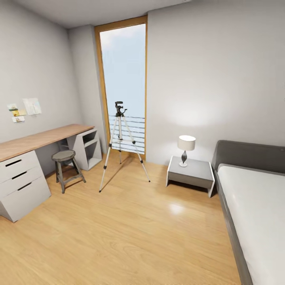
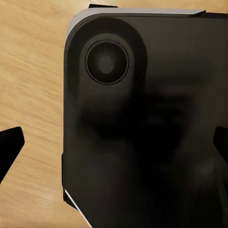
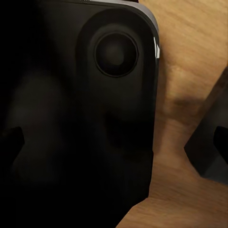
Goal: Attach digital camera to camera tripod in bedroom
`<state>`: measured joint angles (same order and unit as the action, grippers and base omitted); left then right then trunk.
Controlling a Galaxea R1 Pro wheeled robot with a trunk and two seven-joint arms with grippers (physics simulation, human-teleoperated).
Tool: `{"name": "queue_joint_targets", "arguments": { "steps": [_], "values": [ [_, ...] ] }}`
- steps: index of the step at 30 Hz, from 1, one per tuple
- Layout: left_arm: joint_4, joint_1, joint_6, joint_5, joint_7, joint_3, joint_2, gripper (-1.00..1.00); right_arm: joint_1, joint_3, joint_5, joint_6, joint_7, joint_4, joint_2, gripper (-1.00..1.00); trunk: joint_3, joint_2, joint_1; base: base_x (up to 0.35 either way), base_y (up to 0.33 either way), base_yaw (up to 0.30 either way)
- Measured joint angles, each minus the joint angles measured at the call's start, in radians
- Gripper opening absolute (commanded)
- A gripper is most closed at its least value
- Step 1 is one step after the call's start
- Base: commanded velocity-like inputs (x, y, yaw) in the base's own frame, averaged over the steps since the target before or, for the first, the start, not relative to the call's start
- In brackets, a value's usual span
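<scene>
The camera tripod (image 1: 119, 109) stands on the light wood floor in front of the tall window, across the bedroom from me. Its silver legs are spread and its black head carries nothing. The digital camera is out of view. In the left wrist view my left gripper (image 2: 114, 145) is open, with one dark fingertip (image 2: 9, 147) at each side edge and nothing between them. My right gripper (image 3: 116, 140) is open in the same way, one fingertip (image 3: 221, 137) showing at each edge. Behind both sits a large black rounded panel (image 2: 152, 133) with a round disc, over wood floor.
A long wooden desk (image 1: 43, 138) with white drawers (image 1: 19, 186) runs along the left wall, a round metal stool (image 1: 65, 158) beside it. A grey nightstand (image 1: 190, 172) with a lamp (image 1: 186, 144) and the grey-framed bed (image 1: 245, 154) are on the right. Open wood floor (image 1: 130, 229) lies between.
</scene>
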<state>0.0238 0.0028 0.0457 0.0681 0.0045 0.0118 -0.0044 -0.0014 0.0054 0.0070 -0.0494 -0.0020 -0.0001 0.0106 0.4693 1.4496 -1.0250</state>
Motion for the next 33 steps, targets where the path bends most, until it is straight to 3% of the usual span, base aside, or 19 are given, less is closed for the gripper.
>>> {"name": "queue_joint_targets", "arguments": {
  "steps": [8, 23, 33],
  "values": [
    [0.000, 0.000, 0.000, 0.000, 0.000, 0.000, 0.000, 1.00, 0.000, -0.001, 0.000, -0.001, -0.001, 0.000, -0.001, 1.00, 0.000, 0.000, 0.000, -0.004, 0.000, -0.050],
    [0.000, 0.000, -0.001, 0.000, 0.000, 0.000, 0.000, 1.00, 0.000, -0.001, -0.001, -0.001, -0.001, 0.000, -0.004, 1.00, 0.000, 0.000, 0.000, 0.000, 0.000, -0.204],
    [0.000, 0.000, 0.000, 0.000, 0.000, 0.000, 0.000, 1.00, 0.000, -0.001, -0.001, 0.000, 0.000, 0.000, -0.002, 1.00, 0.000, 0.000, 0.000, 0.000, 0.000, -0.056]
  ]
}}
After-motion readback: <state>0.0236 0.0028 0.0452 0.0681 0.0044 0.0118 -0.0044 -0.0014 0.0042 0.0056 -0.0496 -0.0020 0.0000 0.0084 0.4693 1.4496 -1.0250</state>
